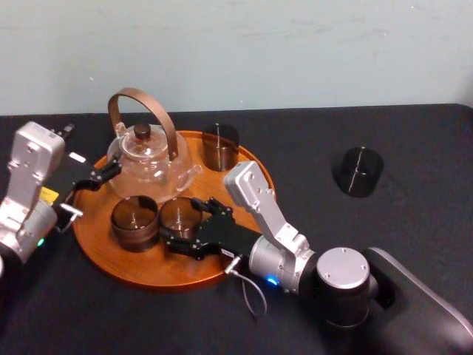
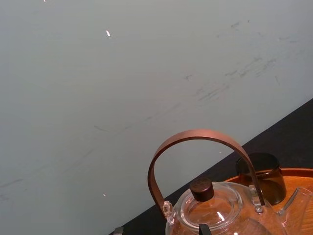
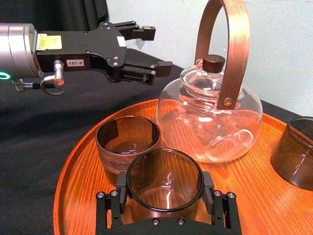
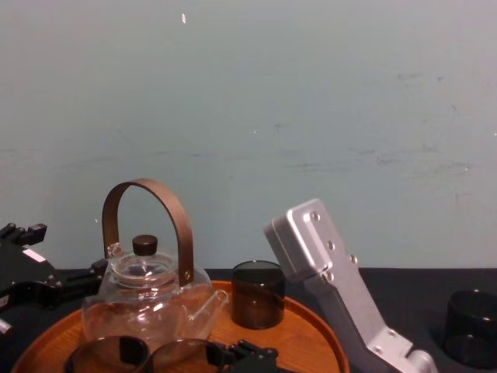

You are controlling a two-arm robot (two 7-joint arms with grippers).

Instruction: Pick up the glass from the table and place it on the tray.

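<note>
- Glass at tray front, just beside 2nd glass, teapot behind; can't tell if base touches.
- R gripper: jaws closed against glass on both sides.
- L gripper at tray's left edge nr teapot; jaws apart, holding nothing.
- Another dark glass on counter, well apart.

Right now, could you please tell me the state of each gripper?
Left gripper: open, empty, beside the teapot.
Right gripper: shut on the glass, on the tray.
</note>
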